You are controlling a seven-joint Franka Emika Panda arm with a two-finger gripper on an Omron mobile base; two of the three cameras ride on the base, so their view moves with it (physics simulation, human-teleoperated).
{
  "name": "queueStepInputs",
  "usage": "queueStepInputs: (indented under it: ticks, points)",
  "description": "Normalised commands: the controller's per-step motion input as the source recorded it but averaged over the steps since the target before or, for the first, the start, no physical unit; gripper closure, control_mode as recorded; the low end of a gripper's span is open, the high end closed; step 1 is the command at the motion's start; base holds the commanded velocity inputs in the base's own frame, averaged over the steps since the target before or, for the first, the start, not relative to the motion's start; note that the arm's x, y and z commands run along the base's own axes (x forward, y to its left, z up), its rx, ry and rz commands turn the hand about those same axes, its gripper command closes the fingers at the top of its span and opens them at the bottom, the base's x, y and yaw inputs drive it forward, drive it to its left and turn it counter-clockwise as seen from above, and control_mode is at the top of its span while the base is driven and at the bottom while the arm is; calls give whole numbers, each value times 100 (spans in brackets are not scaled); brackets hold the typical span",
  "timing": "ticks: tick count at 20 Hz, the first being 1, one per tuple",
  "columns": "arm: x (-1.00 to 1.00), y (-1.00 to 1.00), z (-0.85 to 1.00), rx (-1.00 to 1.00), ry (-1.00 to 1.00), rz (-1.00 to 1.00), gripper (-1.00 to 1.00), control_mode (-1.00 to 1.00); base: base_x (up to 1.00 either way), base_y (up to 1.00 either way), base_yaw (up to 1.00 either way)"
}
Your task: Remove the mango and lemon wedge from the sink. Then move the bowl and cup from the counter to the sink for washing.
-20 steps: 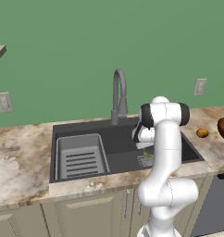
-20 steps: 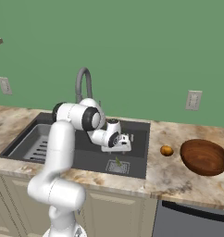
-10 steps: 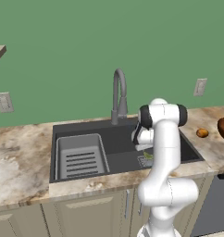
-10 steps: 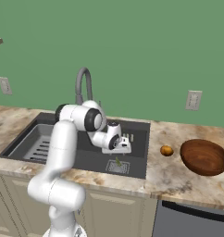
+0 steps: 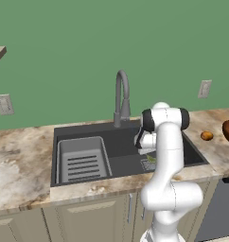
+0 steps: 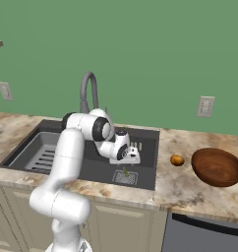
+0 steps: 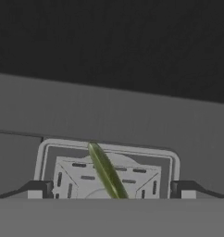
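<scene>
One lemon wedge (image 7: 106,172) lies on the sink (image 6: 145,147) drain directly below the wide-open claw (image 6: 132,152), between its fingertips, its long axis running slantwise across the gap.

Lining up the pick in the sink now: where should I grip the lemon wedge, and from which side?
Grip the lemon wedge across its narrow middle, coming straight down from above. It lies flat as a thin sliver on the drain grate, between the open gripper fingers but slanted, so rotating the jaws square to it would probably help.
</scene>
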Motion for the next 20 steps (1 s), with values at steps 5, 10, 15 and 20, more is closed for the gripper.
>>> queueStepInputs:
  ticks: [5, 10, 15, 20]
  points:
    - [2, -6, -11, 0, 0, 0, -100, -100, 0, 0, 0]
    - [0, -3, -6, 0, 2, -1, -100, -100, 0, 0, 0]
    - [0, 0, -12, 0, 1, -3, -100, -100, 0, 0, 0]
    - [0, 0, -13, 0, 0, -2, -100, -100, 0, 0, 0]
